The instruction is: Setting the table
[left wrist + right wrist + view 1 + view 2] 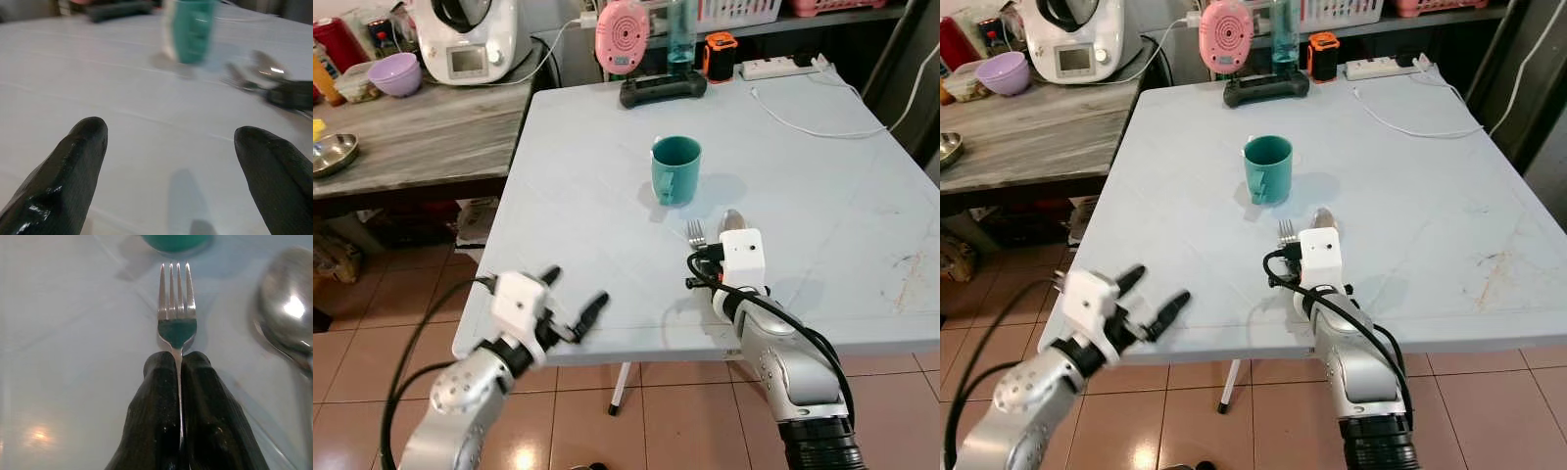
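A teal mug [676, 169] stands near the middle of the pale blue table [587, 196]. Just in front of it lie a metal fork [176, 308] and a spoon [289, 303], side by side. My right gripper [177, 363] is shut on the fork's handle, its tines pointing at the mug [176, 241]; the fork [696, 233] rests low on the table. The spoon [732, 219] lies to the right of the fork. My left gripper [576, 302] hovers open at the table's front left edge, its fingers [78, 161] spread wide with nothing between them.
At the table's back stand a pink fan [622, 37], a black controller [663, 89], an orange device [720, 54] and a power strip [783, 67] with a white cable. A wooden counter [421, 137] at left holds a kitchen machine [468, 37] and a purple bowl [394, 73].
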`<state>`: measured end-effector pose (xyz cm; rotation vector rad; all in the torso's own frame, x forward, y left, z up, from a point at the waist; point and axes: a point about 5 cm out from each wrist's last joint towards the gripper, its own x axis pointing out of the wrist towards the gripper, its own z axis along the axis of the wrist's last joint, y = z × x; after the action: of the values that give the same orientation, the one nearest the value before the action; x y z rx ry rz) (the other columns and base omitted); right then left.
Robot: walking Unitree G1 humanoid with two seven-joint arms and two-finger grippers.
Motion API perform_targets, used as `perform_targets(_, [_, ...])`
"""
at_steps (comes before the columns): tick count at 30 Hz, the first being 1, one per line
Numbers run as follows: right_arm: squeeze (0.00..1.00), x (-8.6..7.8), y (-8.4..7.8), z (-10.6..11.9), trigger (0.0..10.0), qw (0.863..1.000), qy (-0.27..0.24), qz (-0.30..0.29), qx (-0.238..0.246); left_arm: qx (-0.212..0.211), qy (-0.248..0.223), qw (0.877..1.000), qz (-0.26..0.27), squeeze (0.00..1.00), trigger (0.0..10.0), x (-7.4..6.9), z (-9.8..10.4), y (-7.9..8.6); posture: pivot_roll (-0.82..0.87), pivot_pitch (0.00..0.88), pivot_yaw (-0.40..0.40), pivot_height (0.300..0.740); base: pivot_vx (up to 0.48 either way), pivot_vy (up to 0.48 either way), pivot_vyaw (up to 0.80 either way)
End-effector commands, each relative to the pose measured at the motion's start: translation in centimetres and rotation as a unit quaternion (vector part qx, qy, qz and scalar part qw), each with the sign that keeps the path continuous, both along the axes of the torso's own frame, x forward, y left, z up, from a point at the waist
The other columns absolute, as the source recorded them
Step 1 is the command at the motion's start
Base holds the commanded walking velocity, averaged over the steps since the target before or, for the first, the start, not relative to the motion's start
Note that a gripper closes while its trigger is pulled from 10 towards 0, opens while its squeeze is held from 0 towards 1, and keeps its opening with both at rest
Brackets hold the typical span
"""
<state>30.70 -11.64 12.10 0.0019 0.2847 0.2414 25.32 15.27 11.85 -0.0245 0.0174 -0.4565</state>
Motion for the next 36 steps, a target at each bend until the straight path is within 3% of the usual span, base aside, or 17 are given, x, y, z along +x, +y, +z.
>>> perform_targets(1, [0.00, 0.2, 0.8, 0.5, 0.0, 1.000, -0.020, 0.018, 0.010, 0.012, -0.002, 0.999, 0.047, 0.00, 10.0, 0.4, -0.3, 1.3, -0.11, 0.086, 0.112, 0.740, 0.000, 0.000, 0.00])
perform_targets(4, [0.00, 0.3, 0.8, 1.6, 0.0, 0.998, -0.058, 0.020, 0.023, 0.015, -0.016, 0.992, 0.121, 0.00, 10.0, 1.3, -0.1, 2.5, -0.11, 0.072, 0.111, 0.740, 0.000, 0.000, 0.00])
perform_targets(10, [0.00, 0.1, 0.6, 2.8, 0.0, 0.993, -0.114, 0.021, 0.029, 0.000, -0.022, 0.983, 0.181, 0.00, 10.0, 2.2, 0.0, 3.1, -0.11, 0.064, 0.113, 0.740, 0.000, 0.000, 0.00])
perform_targets(11, [0.00, 0.1, 0.5, 3.1, 3.8, 0.991, -0.126, 0.020, 0.029, -0.001, -0.019, 0.982, 0.188, 0.00, 10.0, 2.2, 0.0, 3.2, -0.11, 0.061, 0.113, 0.740, 0.000, 0.000, 0.00])
perform_targets(12, [0.00, 0.0, 0.5, 3.2, 3.8, 0.990, -0.135, 0.020, 0.029, -0.001, -0.018, 0.981, 0.193, 0.00, 10.0, 2.3, -0.1, 3.3, -0.11, 0.059, 0.112, 0.740, 0.000, 0.000, 0.00])
perform_targets(13, [0.00, -0.1, 0.3, 3.5, 10.0, 0.988, -0.149, 0.019, 0.026, -0.003, -0.017, 0.980, 0.198, 0.00, 10.0, 2.4, -0.1, 3.4, -0.11, 0.059, 0.112, 0.740, 0.000, 0.000, 0.00])
perform_targets(24, [0.00, -0.3, -0.3, 3.8, 10.0, 0.983, -0.182, 0.007, 0.013, -0.019, -0.030, 0.975, 0.220, 0.00, 10.0, 3.1, 0.1, 3.9, -0.12, 0.056, 0.110, 0.740, 0.000, 0.000, 0.00])
perform_targets(36, [0.00, -0.3, -0.3, 3.9, 10.0, 0.982, -0.190, 0.007, 0.009, -0.027, -0.030, 0.974, 0.224, 0.00, 10.0, 3.1, 0.1, 3.9, -0.12, 0.062, 0.107, 0.740, 0.000, 0.403, 0.00])
